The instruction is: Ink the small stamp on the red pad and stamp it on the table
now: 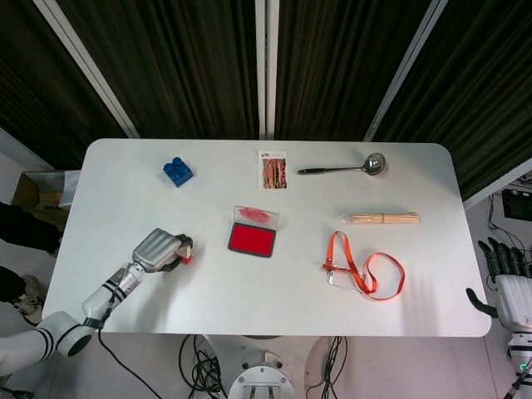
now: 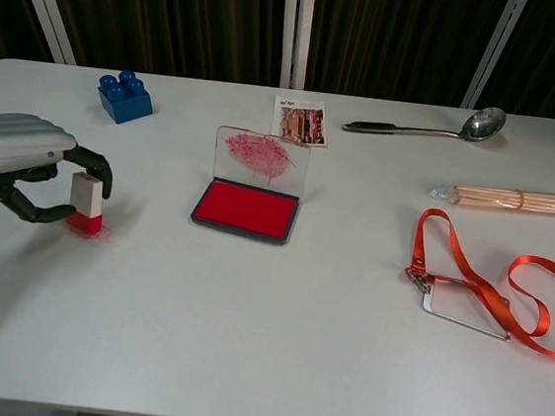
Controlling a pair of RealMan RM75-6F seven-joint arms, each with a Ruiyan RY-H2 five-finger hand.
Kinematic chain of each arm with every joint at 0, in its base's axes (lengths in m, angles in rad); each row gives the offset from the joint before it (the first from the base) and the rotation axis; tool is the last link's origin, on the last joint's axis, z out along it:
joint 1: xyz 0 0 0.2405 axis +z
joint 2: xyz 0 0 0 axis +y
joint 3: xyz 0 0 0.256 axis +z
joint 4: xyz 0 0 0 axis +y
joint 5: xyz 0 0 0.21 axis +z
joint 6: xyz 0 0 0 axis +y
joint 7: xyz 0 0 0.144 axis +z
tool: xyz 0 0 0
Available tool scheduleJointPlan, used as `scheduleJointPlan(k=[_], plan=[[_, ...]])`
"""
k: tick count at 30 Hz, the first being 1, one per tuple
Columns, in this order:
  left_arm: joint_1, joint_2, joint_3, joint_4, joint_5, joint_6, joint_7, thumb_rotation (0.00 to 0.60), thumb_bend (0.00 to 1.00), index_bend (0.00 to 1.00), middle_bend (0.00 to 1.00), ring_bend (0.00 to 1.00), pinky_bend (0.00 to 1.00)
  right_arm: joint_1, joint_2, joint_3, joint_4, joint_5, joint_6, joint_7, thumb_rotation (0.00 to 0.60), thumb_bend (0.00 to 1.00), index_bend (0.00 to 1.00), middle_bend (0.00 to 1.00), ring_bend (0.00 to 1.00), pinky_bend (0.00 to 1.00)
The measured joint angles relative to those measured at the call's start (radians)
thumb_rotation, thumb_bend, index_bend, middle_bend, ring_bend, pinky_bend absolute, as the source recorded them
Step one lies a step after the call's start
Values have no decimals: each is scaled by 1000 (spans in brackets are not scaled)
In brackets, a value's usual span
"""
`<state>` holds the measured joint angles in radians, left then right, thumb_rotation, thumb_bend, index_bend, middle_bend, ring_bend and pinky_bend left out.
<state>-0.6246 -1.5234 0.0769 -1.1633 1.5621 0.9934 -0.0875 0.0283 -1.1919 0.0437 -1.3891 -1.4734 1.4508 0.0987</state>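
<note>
**Q:** Stamp position and grasp status?

**A:** The small stamp [image 2: 85, 203] stands upright on the desk [image 2: 274, 337] near the left edge, red base down and white body up. The left robot hand [image 2: 19, 161] grasps it: dark fingers [image 2: 92, 161] curl around the white body from behind and from the front. In the head view the same left robot hand [image 1: 158, 249] sits near the front left corner, with the stamp [image 1: 188, 251] showing at its fingertips. A faint red smudge is visible on the desk surface around the stamp base.

**Q:** Ink source location?

**A:** The red pad [image 2: 245, 210] lies open toward the middle of the desk, well apart from the stamp. Its clear lid [image 2: 262, 159] stands raised at the far side, smeared with red ink.

**Q:** Status of the second robot hand?

**A:** The right robot hand [image 1: 509, 287] is off the desk, beyond the right edge. It holds nothing, and its fingers [image 1: 497, 254] are extended and apart.

**Q:** Other items on the desk?

**A:** A blue block [image 2: 124, 97] sits toward the far left corner. A printed card [image 2: 299, 121] and a ladle [image 2: 427, 126] lie along the far edge. A bundle of wooden sticks [image 2: 513, 199] lies by the right edge, and an orange lanyard [image 2: 483, 284] lies nearer the front right.
</note>
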Motion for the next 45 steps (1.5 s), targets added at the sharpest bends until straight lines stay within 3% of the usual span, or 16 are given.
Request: scheduleJointPlan(k=[37, 42, 45], plan=[[27, 81, 7, -114, 18, 25, 55, 600, 397, 341, 355, 952, 1000, 2, -7, -2, 8, 2, -7, 3, 600, 190, 0, 0, 0, 0], [51, 139, 4, -198, 29, 94, 101, 600, 369, 306, 343, 881, 984, 1, -3, 0, 7, 4, -5, 10, 600, 190, 0, 0, 0, 0], [84, 207, -2, -301, 37, 184, 155, 600, 322, 315, 361, 781, 929, 1, 0, 3, 3, 6, -5, 17, 600, 190, 0, 0, 0, 0]])
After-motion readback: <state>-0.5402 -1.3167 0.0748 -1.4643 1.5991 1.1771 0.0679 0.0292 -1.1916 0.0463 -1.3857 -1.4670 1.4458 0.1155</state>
